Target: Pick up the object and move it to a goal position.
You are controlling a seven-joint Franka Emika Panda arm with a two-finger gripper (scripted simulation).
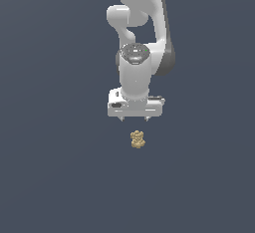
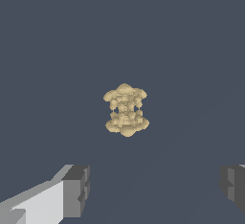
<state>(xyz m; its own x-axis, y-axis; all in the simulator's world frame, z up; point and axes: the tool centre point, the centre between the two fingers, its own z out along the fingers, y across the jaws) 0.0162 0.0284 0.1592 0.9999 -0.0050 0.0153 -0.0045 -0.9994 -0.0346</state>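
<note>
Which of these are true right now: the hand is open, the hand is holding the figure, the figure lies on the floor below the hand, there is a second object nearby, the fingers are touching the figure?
1. The hand is open. True: in the wrist view its fingers stand wide apart.
2. The hand is holding the figure. False: the figure sits apart from the hand, ungrasped.
3. The figure is below the hand. True: in the exterior view it sits just under the fingertips, and the wrist view has it between the fingers' line. Whether it rests on the floor cannot be told for sure.
4. A second object lies nearby. False: only the one figure shows.
5. The fingers touch the figure. False: a clear gap shows in both views.
</note>
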